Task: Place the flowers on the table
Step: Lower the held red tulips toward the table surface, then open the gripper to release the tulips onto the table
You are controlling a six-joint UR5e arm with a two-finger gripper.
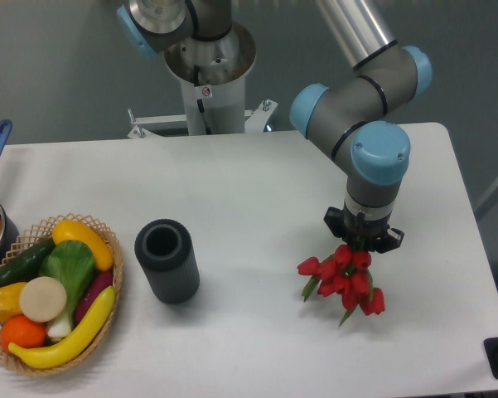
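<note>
Beneath the claw, flowers, blooms toward the camera.

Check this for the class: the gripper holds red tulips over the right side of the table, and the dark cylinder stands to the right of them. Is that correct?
Not quite. The dark cylinder stands to the left of the red tulips, between them and the vegetable basket. The camera view shows it. The gripper does hold the tulips over the right side of the table.

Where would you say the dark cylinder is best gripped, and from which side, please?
Grip the dark cylinder across its ribbed outer wall near the rim, coming from above. It stands upright with its open mouth up, the right flank is free, and the wicker basket crowds its left.
</note>
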